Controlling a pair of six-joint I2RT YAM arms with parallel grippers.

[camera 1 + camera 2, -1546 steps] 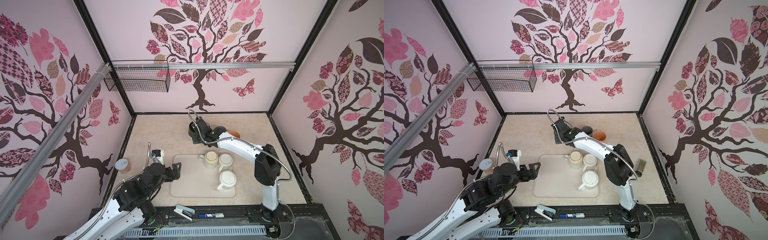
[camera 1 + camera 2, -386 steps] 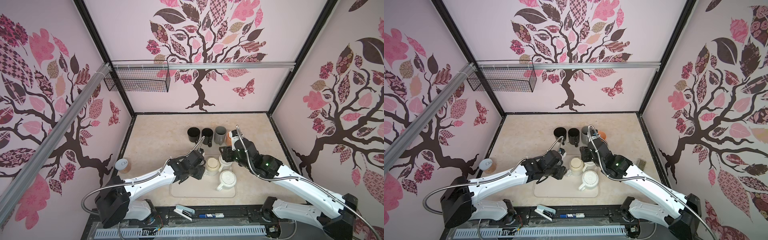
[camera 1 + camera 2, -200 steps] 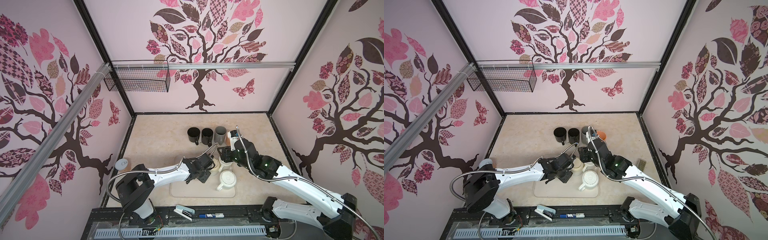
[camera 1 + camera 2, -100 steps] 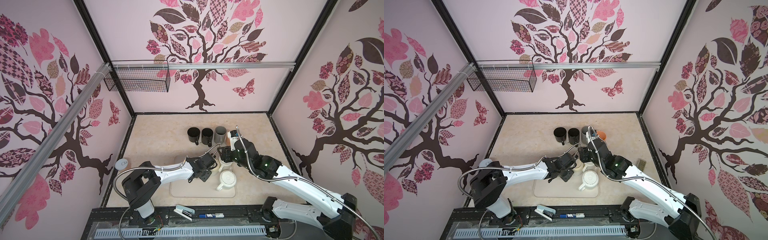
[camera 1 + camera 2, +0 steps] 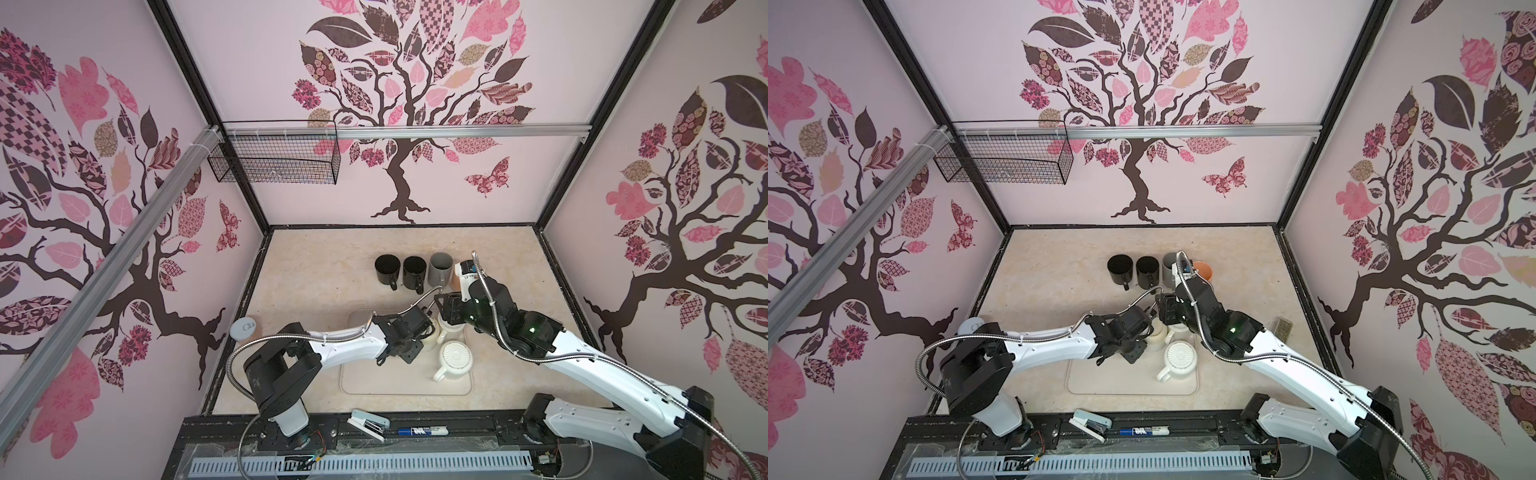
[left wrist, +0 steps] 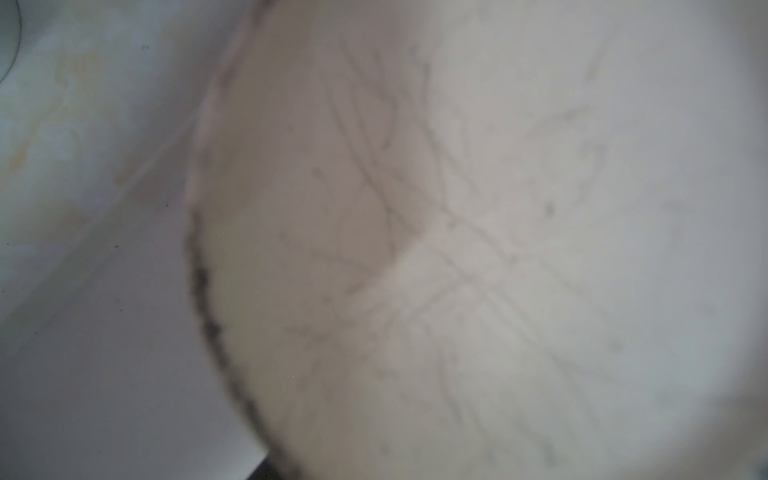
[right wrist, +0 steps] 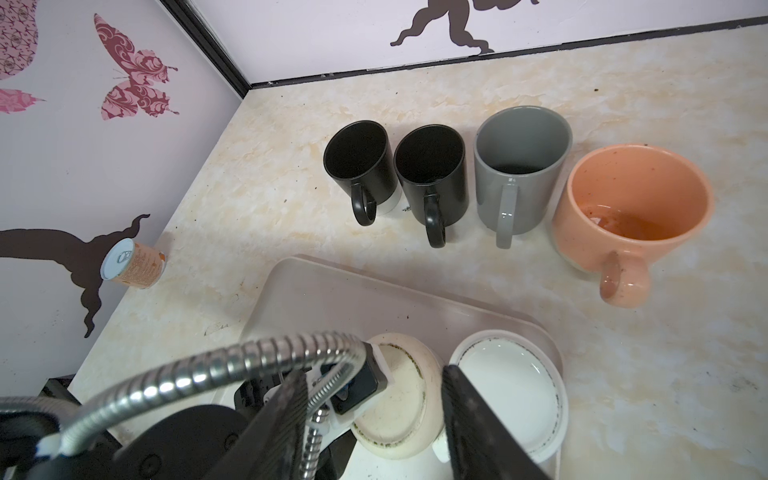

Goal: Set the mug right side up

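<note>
Left of the tray point(image 5: 374, 382) — mostly bare counter point(image 5: 316, 282) to the wall point(image 5: 232, 257); right gripper point(image 7: 374, 382) spread apart, left gripper point(image 5: 426, 330) — can't tell.

No legible text anywhere from my station. Candidates checked:
- Marker point(image 5: 419, 431) on front rail: blue barrel label with white characters. Too small to read in both top views; same marker point(image 5: 1144, 431) gives no better.
- Can point(image 7: 132, 266) by left wall: orange label with fine print, too blurred to read. Pull-tab lid carries no mark I can make out.
- White sticker point(image 5: 466, 272) on right wrist camera housing: short line of dark print, unresolved.
- Left wrist view: out of focus, nothing readable.
</note>
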